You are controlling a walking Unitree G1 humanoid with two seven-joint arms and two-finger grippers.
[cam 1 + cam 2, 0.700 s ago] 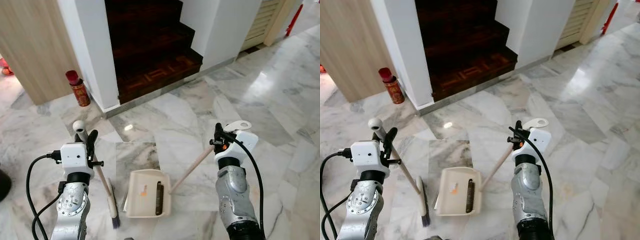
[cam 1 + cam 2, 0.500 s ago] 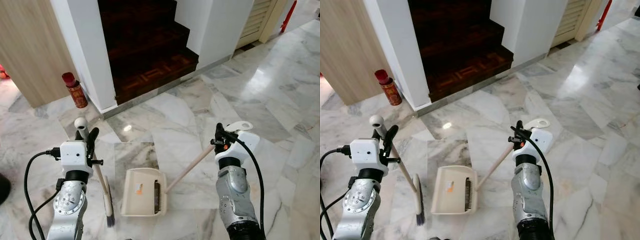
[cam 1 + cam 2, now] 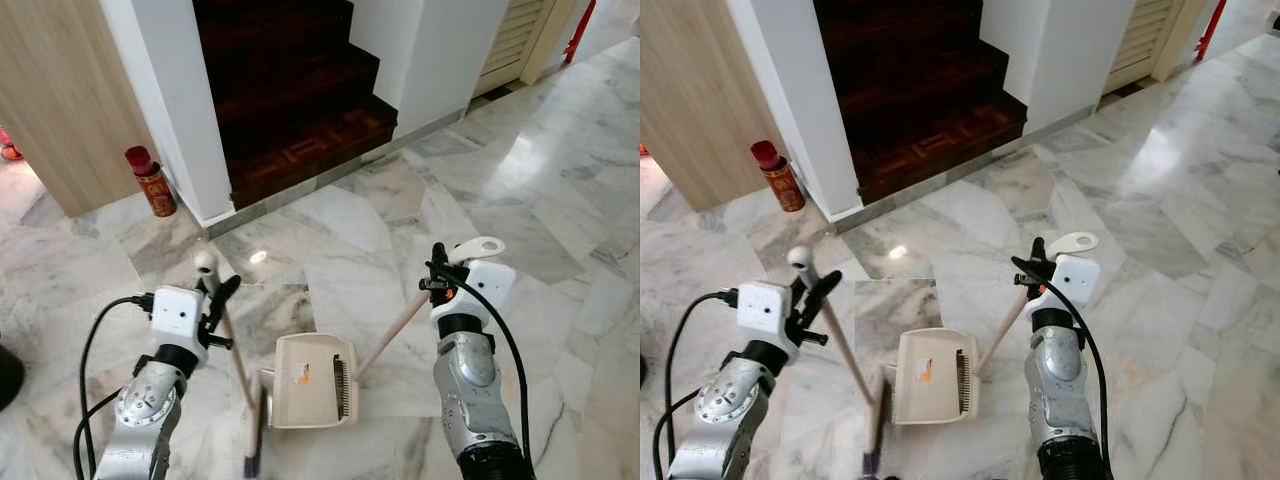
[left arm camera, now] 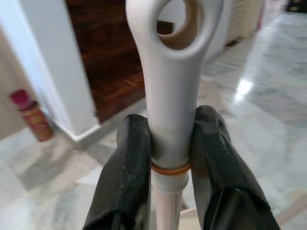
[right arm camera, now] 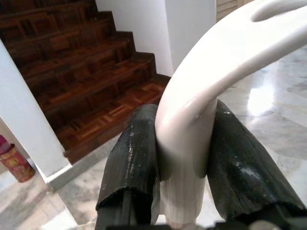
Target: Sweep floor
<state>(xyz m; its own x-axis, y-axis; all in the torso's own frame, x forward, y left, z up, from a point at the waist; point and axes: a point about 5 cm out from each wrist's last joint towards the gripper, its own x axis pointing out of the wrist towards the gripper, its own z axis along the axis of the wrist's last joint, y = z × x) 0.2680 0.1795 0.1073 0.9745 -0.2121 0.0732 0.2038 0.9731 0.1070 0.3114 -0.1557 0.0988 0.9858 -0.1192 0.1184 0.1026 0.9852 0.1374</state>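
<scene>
**At the foot of the stairs, broom and dustpan meet on marble**

Nearest the camera, the broom (image 3: 243, 378) leans from the left hand (image 4: 168, 158), whose two black fingers (image 4: 125, 172) pinch the white plastic grip just below its hanging hole; the bristle head rests on the marble floor (image 3: 560, 200), just beside the dustpan (image 3: 314, 380). A small orange sticker is stuck inside the pan. The right hand (image 5: 184, 158) pinches the curved white end of the dustpan's long handle (image 3: 392, 335), which slants down to the pan between the arms.

Both tools look light, stiff and smooth, so the plastic grips could twist or slip in narrow fingers; holds near the handle tops give reach but little leverage, and gentle strokes seem wise. The polished floor should let bristles glide.

Beyond stand dark wooden stairs (image 3: 290, 90), a white wall and a red canister (image 3: 152, 181).
</scene>
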